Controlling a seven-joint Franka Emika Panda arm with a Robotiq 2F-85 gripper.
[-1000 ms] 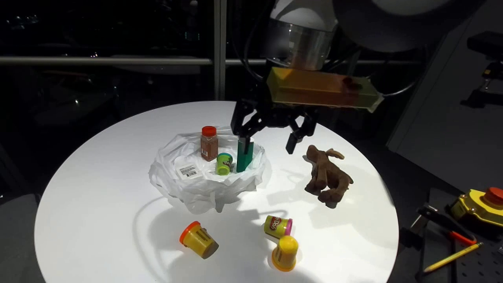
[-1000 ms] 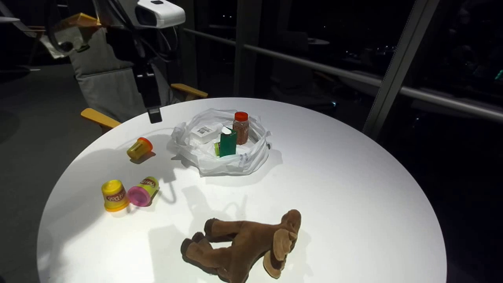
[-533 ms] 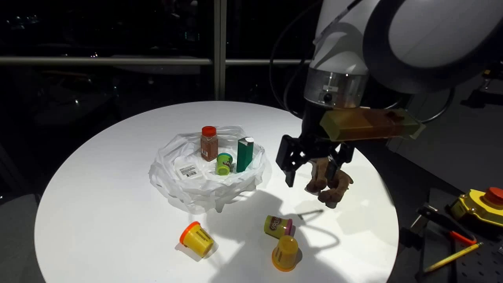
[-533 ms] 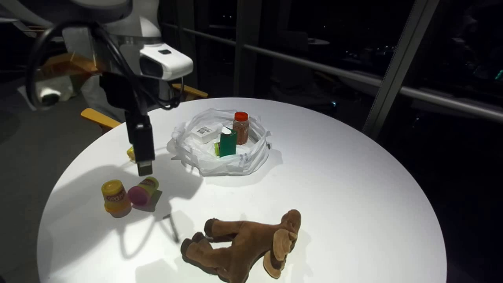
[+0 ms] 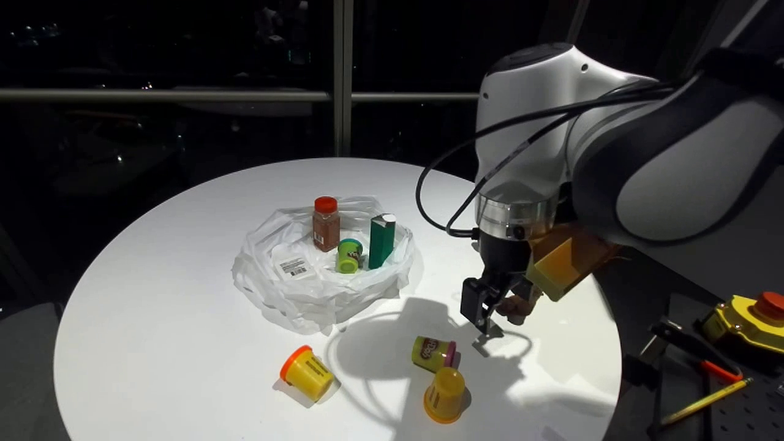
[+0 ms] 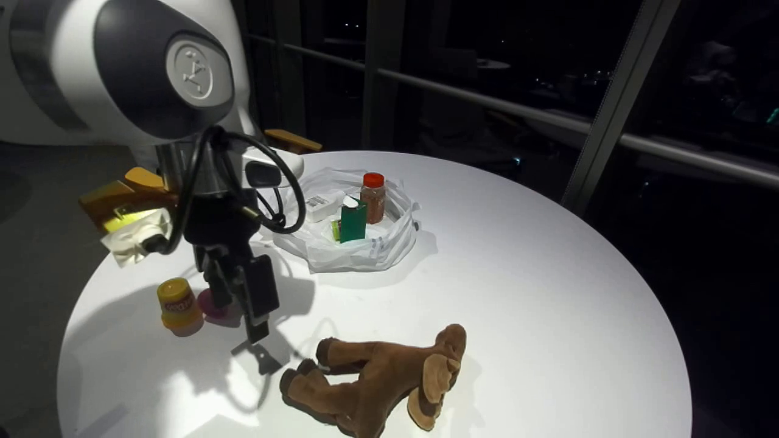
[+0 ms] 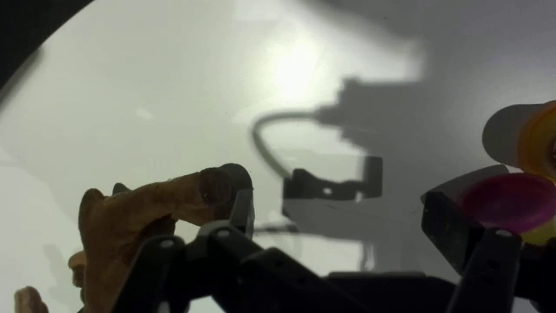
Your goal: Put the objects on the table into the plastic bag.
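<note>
The white plastic bag (image 5: 318,300) lies spread open on the white table. It holds a red-capped bottle (image 5: 326,228), a green box (image 5: 381,242), a green tub (image 5: 349,256) and a white labelled box (image 5: 294,267). Outside it are a tipped yellow tub with an orange lid (image 5: 307,373), an upright yellow tub (image 5: 444,395), a lying tub with a pink lid (image 5: 432,353) and a brown plush moose (image 6: 389,377). My gripper (image 7: 341,213) is open and empty, low above the table between the moose's feet and the pink-lidded tub. In an exterior view the arm hides the orange-lidded tub.
The round table's edge (image 6: 681,365) borders the moose's side. A dark side stand holds a yellow box with a red button (image 5: 750,321) and a pencil (image 5: 704,401). A chair (image 6: 292,140) stands behind the table. An orange block (image 5: 566,260) is fixed to my wrist.
My gripper has moved away from beside the bag, come down and turned, and is now between the moose and the pink-lidded tub. The objects on the table have not moved.
</note>
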